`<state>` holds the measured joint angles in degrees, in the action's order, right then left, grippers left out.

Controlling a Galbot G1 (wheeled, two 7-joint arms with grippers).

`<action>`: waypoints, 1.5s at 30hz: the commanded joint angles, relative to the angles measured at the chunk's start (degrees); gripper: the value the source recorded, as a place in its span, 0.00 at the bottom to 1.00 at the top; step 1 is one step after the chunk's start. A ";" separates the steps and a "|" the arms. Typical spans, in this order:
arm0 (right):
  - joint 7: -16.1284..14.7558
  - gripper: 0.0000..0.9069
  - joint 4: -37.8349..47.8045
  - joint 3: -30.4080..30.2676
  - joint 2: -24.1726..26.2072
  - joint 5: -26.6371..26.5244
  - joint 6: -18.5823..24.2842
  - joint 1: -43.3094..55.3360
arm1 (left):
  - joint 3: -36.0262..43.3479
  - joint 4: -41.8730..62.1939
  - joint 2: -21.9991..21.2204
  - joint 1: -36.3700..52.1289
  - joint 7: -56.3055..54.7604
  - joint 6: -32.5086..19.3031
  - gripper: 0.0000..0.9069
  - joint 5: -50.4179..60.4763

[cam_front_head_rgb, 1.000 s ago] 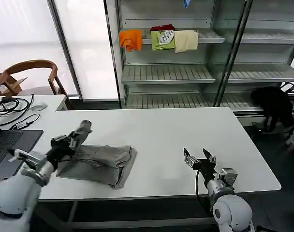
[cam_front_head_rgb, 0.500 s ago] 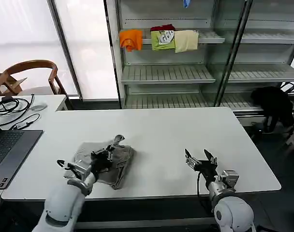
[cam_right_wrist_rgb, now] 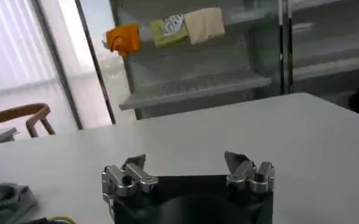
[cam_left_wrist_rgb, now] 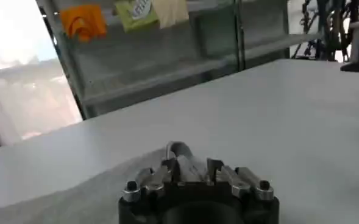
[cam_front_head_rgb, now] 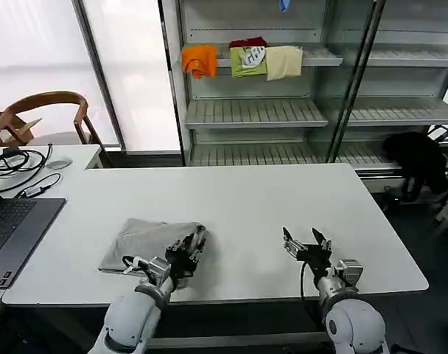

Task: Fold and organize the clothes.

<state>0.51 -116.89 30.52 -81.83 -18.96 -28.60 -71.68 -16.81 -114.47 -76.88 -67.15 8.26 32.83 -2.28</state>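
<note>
left gripper (cam_front_head_rgb: 193,247): fingers close together at the folded grey shirt's (cam_front_head_rgb: 139,240) edge | right gripper (cam_front_head_rgb: 305,244): wide, holds nothing, over white table (cam_front_head_rgb: 283,199) | right wrist view: chair (cam_right_wrist_rgb: 17,115)

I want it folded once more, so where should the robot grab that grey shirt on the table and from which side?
Judging by its flat lie, grip the grey shirt at its free left edge, coming from the robot's left; the left gripper already covers the right edge.

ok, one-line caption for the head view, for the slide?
Left gripper at the right edge of the folded grey shirt on the white table; right gripper open, waiting nearby.
</note>
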 commanded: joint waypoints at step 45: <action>0.04 1.00 -1.41 1.35 -0.05 -2.11 -2.65 -1.79 | -25.76 14.16 5.88 -4.80 6.75 -7.57 0.16 -12.24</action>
<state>0.55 -118.04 31.73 -81.98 -20.10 -30.84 -73.41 -42.71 -100.24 -70.83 -70.97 13.54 22.15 -16.11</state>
